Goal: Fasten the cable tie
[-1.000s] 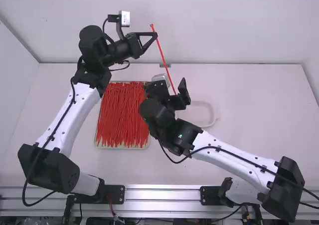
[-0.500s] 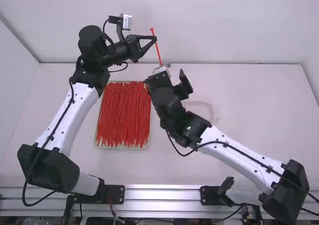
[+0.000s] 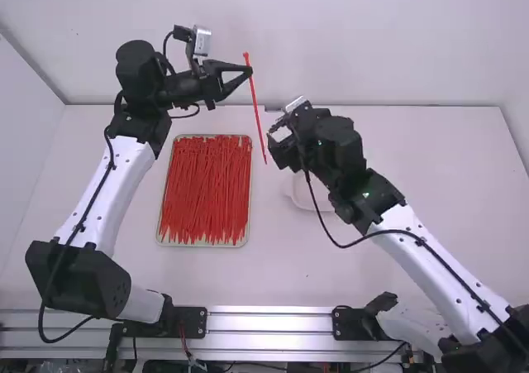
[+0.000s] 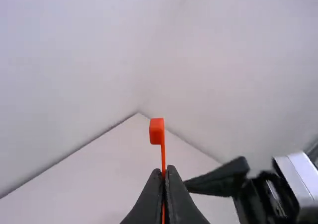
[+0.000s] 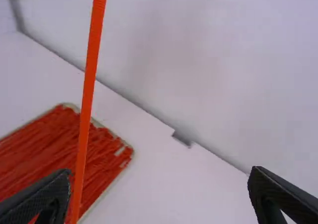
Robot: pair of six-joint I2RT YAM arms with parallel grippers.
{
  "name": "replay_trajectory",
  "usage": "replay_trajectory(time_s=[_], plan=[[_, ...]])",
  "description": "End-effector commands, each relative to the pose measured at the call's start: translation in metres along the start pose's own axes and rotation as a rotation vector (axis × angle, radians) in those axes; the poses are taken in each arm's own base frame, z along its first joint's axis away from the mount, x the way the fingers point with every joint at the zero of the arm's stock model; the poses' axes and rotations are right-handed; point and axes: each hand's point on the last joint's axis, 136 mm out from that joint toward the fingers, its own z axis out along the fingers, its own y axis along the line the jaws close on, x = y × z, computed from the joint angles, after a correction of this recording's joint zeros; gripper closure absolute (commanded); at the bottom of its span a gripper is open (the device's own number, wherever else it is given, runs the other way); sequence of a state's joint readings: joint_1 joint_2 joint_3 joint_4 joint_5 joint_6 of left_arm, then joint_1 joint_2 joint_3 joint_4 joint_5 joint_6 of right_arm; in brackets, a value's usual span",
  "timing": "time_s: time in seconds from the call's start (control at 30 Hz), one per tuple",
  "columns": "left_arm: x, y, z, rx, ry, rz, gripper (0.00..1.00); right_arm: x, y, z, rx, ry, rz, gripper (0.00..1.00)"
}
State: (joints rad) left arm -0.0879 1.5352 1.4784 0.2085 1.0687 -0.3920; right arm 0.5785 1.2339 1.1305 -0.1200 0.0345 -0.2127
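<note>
One red cable tie [image 3: 257, 112] is held near upright above the desk [image 3: 430, 158], clamped just below its head by the left hand [image 3: 248, 73]. Right hand [image 3: 274, 144] is spread wide, with the tail just beside one finger. A light, springy, slick strip is expected, so the tail is best pinched near its tip.

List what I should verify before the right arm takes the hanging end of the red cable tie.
1. Left gripper shut on the cable tie: ok, clamped just under the head.
2. Tie's head free of the grip: ok, it sticks out past the fingertips.
3. Right gripper open: ok, fingers wide apart.
4. Strap inside the right gripper's opening: cannot tell; it runs close beside one finger, depth unclear.
5. Held tie apart from the spare ties in the tray: ok, it hangs in the air.
</note>
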Motion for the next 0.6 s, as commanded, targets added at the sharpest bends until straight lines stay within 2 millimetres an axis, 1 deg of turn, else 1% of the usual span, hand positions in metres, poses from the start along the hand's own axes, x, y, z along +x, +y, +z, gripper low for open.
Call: replay_trajectory(time_s=[0.0,0.07,0.17,0.27,0.33,0.4,0.47,0.57], plan=[[-0.001,-0.019,-0.003,0.093,0.024,0.097,0.98,-0.029,0.015,-0.017,-0.2,-0.109,0.018,0.03],[0.003,-0.022,-0.003,0.112,0.04,0.113,0.98,-0.031,0.014,-0.021,-0.274,-0.135,0.029,0.01],[0.008,-0.02,-0.003,0.11,0.054,0.12,0.98,-0.036,0.009,-0.031,-0.377,-0.187,0.04,0.01],[0.01,-0.019,-0.003,0.108,0.059,0.108,0.98,-0.04,0.002,-0.038,-0.421,-0.219,0.067,0.01],[0.01,-0.02,-0.003,0.108,0.06,0.107,0.98,-0.044,-0.006,-0.048,-0.475,-0.261,0.076,0.01],[0.011,-0.021,-0.003,0.119,0.062,0.11,0.98,-0.047,-0.009,-0.055,-0.513,-0.289,0.066,0.01],[0.011,-0.032,-0.005,0.177,0.068,0.131,0.98,-0.047,-0.013,-0.061,-0.559,-0.314,0.062,0.01],[0.011,-0.042,-0.007,0.233,0.074,0.159,0.98,-0.047,-0.022,-0.061,-0.565,-0.321,0.089,0.01]])
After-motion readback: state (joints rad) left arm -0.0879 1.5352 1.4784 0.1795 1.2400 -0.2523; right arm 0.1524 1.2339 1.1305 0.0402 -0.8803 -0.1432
